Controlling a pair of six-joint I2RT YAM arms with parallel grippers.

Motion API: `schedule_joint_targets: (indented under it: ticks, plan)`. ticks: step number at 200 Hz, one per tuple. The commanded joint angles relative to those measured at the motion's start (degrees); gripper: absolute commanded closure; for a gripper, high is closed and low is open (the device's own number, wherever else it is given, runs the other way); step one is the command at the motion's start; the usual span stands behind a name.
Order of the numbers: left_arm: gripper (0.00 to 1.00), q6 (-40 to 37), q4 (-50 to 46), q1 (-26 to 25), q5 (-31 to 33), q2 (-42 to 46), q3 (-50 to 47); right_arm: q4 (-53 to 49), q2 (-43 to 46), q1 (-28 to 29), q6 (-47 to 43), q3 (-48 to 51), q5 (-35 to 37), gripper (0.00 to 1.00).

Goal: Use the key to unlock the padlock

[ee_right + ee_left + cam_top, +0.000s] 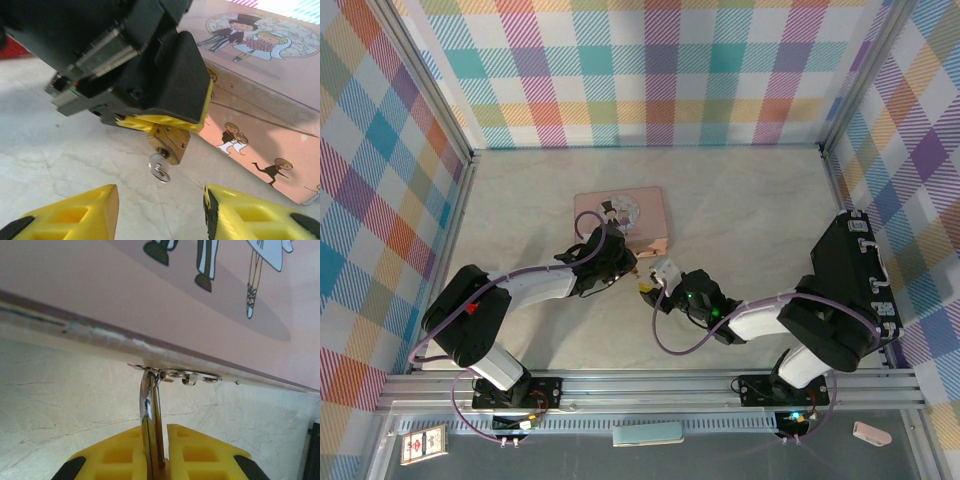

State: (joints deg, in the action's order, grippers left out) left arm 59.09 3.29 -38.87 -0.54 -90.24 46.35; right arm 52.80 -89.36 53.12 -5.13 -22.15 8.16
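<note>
So the padlock (169,146) was a tiny brass thing, pinched flat by the left jaws, which were closed on its shackle. What I took for its thin shackle (146,405) ran up to the little hasp (175,375) on the edge of the pink tin (270,100), so the lock hung right beside the tin's wall, just off the surface (60,150). What looked like the key (160,169) was poking out of the lock's free end, a silver sliver with a round head, though I couldn't tell how deep it sat. The right jaws were open with nothing between them, hovering near the key's head.

Handling-wise I'd guess both bits are light, hard and slick, all bare metal, so they'd twist or pop out of a sloppy pinch. The key head looked like the only place to grab, still just ahead of the yellow fingers (240,210). The hasp looked flimsy too, so any turning would want to be gentle, no yanking
</note>
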Motion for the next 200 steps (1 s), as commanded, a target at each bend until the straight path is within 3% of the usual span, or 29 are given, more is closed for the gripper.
schedule_joint_targets:
  ticks: [1, 92, 200]
  plan:
    - [0.99, -2.2, 4.3, 0.0, -1.2, 1.2, 0.8, 6.2, -3.2, 1.2, -5.6, -2.3, 3.3, 0.53]
    - [0.99, -1.6, 5.4, 0.0, -1.7, 1.1, -0.1, 9.3, -12.0, 2.9, -8.5, -6.7, 8.7, 0.66]
    - [0.99, -1.4, 4.9, 0.0, -1.4, 1.4, 0.0, 11.1, -15.0, 4.5, -6.1, -5.7, 12.6, 0.79]
